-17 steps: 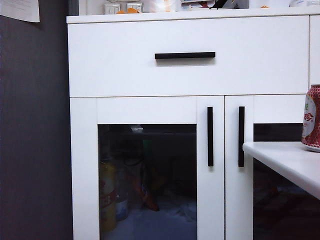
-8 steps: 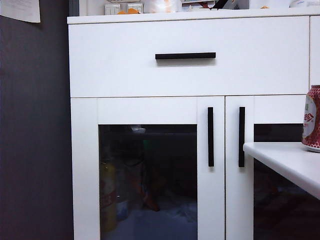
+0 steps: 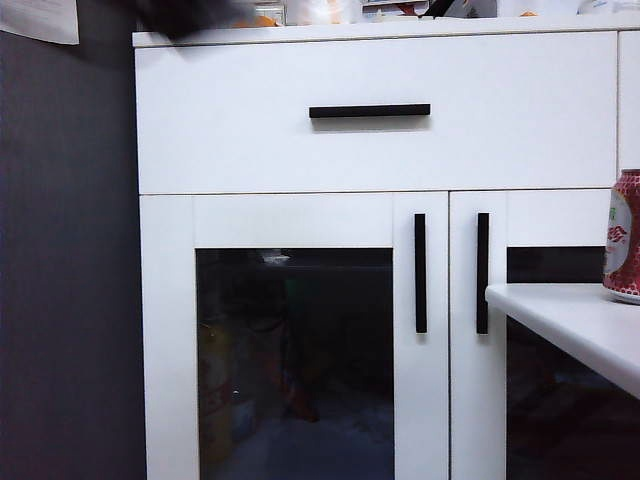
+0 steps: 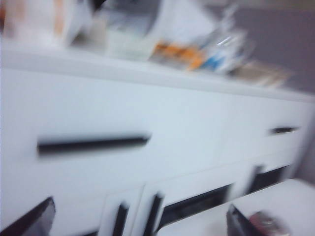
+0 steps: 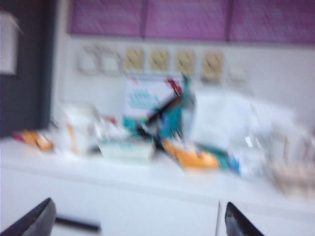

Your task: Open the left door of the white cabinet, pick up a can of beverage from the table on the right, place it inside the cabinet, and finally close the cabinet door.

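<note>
**A:** Left gripper first: its two dark fingertips sit at opposite corners of a badly blurred left wrist view, spread wide with nothing between them. The camera looks slantwise at the white cabinet, with the drawer handle a smeared black bar and the door handles below it.

**B:** And in the exterior view?

**A:** Only a dark blurred shape at the cabinet's upper left corner, against the top edge. I can't tell which part of the arm that is.

**B:** Right gripper?

**A:** The right gripper is also splayed wide and empty, one finger at each lower corner. It faces level across the cabinet top toward the cluttered packages and wall switches. This arm does not show in the exterior view.

**B:** Task items?

**A:** The left door is shut, its vertical black handle just beside the right door's handle. The red can of beverage stands upright on the table at the right edge, untouched and well apart from both grippers.
</note>
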Available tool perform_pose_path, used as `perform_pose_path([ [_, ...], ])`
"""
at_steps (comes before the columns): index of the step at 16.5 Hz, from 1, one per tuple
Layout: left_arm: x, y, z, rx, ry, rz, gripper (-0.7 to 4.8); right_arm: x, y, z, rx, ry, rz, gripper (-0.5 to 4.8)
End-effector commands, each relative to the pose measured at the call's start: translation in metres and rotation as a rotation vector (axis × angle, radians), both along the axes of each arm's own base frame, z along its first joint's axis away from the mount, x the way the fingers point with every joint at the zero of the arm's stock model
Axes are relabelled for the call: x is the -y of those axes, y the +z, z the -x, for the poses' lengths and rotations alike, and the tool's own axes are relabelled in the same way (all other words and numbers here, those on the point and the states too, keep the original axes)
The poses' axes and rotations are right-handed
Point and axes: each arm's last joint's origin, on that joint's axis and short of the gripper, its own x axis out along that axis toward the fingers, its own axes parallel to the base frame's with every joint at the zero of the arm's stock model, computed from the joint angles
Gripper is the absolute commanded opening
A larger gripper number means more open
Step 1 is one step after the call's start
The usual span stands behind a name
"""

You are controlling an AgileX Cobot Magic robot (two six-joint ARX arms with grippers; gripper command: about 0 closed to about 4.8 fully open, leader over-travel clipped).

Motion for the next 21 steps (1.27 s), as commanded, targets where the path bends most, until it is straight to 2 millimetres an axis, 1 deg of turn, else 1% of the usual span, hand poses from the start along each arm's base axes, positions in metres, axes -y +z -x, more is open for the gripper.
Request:
perform_pose_path([
  [1, 0.054, -0.038, -0.026, -0.077, 0.044, -0.056, 4.79, 0.002, -0.005, -0.01, -0.09, -0.044, -0.031, 4.41],
  [3, 0.082, -0.05, -0.04, -0.101, 0.056, -0.075, 4.79, 0.002, -0.008, -0.026, -0.141, -0.045, -0.033, 4.41],
  [4, 0.09, -0.052, -0.045, -0.104, 0.059, -0.076, 4.79, 0.002, -0.009, -0.031, -0.163, -0.045, -0.033, 4.41],
  [5, 0.104, -0.056, -0.051, -0.106, 0.051, -0.078, 4.79, 0.002, -0.011, -0.037, -0.186, -0.039, -0.032, 4.41],
  [7, 0.123, -0.064, -0.06, -0.121, 0.057, -0.093, 4.79, 0.002, -0.011, -0.041, -0.186, -0.042, -0.032, 4.41],
  [10, 0.14, -0.081, -0.07, -0.154, 0.19, -0.111, 4.79, 0.003, -0.005, -0.041, -0.126, -0.05, -0.03, 4.41],
  [11, 0.147, -0.088, -0.074, -0.164, 0.212, -0.122, 4.79, 0.002, -0.004, -0.04, -0.114, -0.05, -0.027, 4.41],
  [12, 0.158, -0.098, -0.08, -0.179, 0.226, -0.142, 4.79, 0.003, -0.005, -0.041, -0.119, -0.051, -0.027, 4.41],
  [15, 0.179, -0.111, -0.096, -0.188, 0.28, -0.151, 4.79, 0.003, -0.005, -0.042, -0.123, -0.065, -0.003, 4.41],
  [16, 0.185, -0.115, -0.102, -0.196, 0.311, -0.16, 4.7, 0.003, -0.006, -0.043, -0.126, -0.079, 0.0, 4.41],
  [17, 0.193, -0.121, -0.111, -0.211, 0.358, -0.178, 4.53, 0.004, -0.008, -0.047, -0.15, -0.082, 0.0, 4.41],
  [19, 0.199, -0.127, -0.118, -0.209, 0.369, -0.174, 4.53, 0.004, -0.01, -0.048, -0.167, -0.088, 0.0, 4.41],
  [21, 0.204, -0.132, -0.123, -0.207, 0.375, -0.17, 4.53, 0.006, -0.011, -0.054, -0.186, -0.107, 0.001, 4.41],
])
